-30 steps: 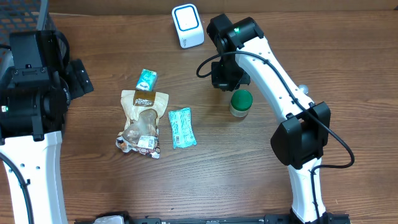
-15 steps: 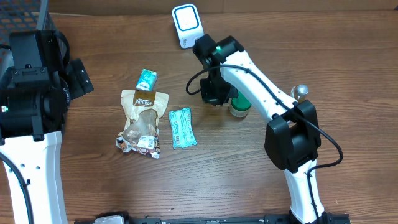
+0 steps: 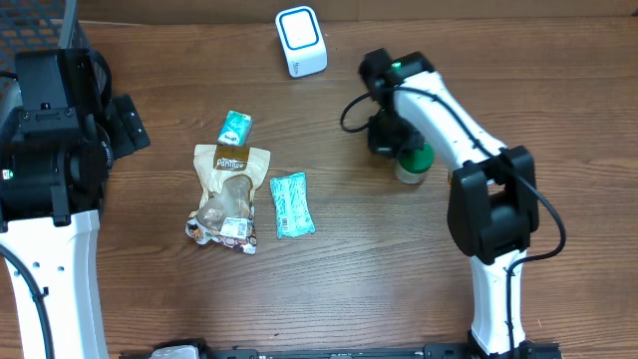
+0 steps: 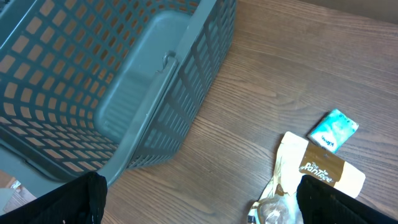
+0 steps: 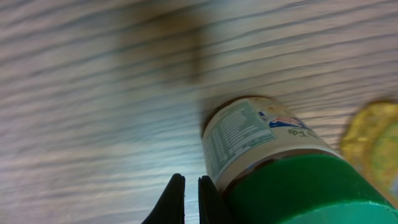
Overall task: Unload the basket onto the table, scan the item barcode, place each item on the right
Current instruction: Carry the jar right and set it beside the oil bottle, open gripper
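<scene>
Fingers of the right gripper are shut on nothing beside the green-lid jar, right of the middle, maybe to push it to the right; the left gripper is wide open.

1. The jar has a green lid and a pale printed label. It stands upright on the tabletop, right of centre.
2. The scanner is a white box with a blue-ringed face, near the far edge.
3. The tan pouch lies flat, left of centre.
4. The teal packet lies flat just right of the pouch.
5. The small teal packet sits at the pouch's far end.
</scene>
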